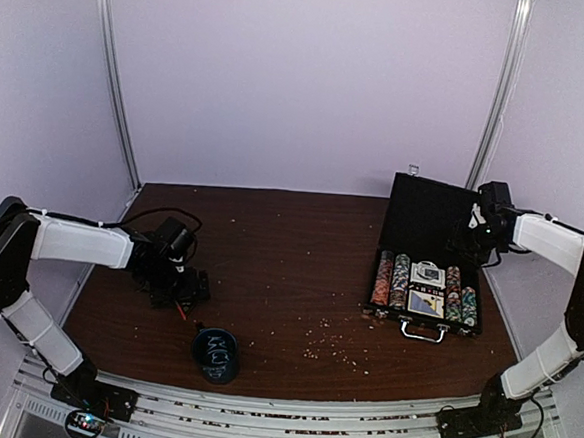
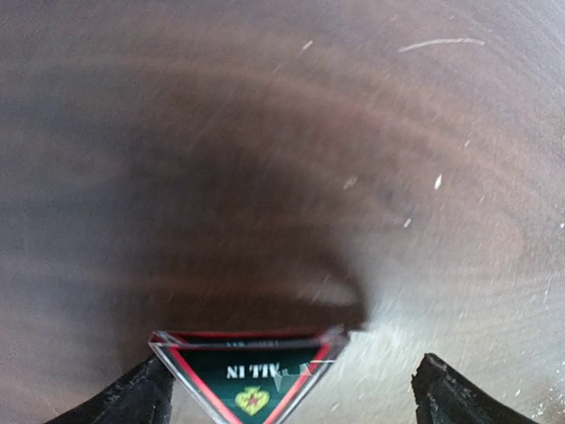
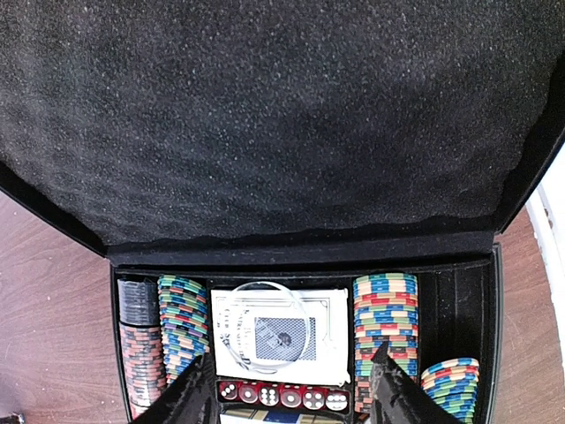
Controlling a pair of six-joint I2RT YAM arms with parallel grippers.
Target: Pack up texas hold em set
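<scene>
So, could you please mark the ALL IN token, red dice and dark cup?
ALL IN token (image 2: pixel 247 375): left wrist view, green face.
red dice (image 3: pixel 269 396): right wrist view, middle die.
dark cup (image 1: pixel 217 359): top view, side.

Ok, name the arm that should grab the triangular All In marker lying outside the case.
Left. The left gripper, open, straddles the marker on the table. The right gripper, also open, hovers over the open case on the table's other side.
</scene>
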